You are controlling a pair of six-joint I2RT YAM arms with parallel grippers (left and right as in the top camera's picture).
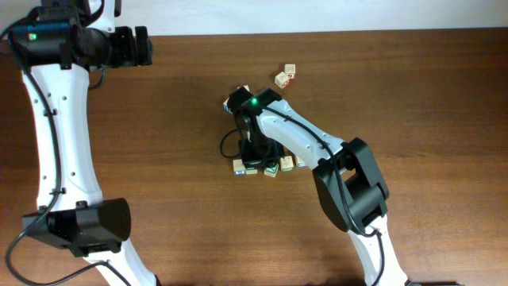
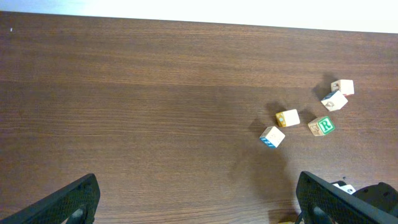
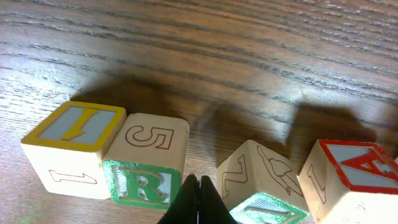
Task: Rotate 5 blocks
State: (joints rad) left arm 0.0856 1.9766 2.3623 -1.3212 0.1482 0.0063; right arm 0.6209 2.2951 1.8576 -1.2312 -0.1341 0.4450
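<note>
Blocks (image 1: 271, 169), small pale-wood alphabet cubes: a row on the brown wood-grain counter (image 3: 249, 50), directly under my right jaws (image 3: 198, 199).
- Count in my right wrist view: four. These are the yellow-framed I cube (image 3: 74, 140), the cube with a 5 on top and a green R (image 3: 148, 167), the Z cube (image 3: 261, 180) and the red-framed A cube (image 3: 351, 177). Overhead, my arm hides part of the row, so I cannot confirm the total.
- Z cube: askew to its neighbours, probably part-turned.
- Right jaws: pinched together, holding nothing, with the tips low in the gap between the R and Z cubes. I judge they are closed to serve as a pusher.
- Left jaws (image 2: 199, 205): spread wide, empty and well apart, likely to keep clear.
- Red-marked pale cubes (image 1: 286, 75): two, well apart from the row.
</note>
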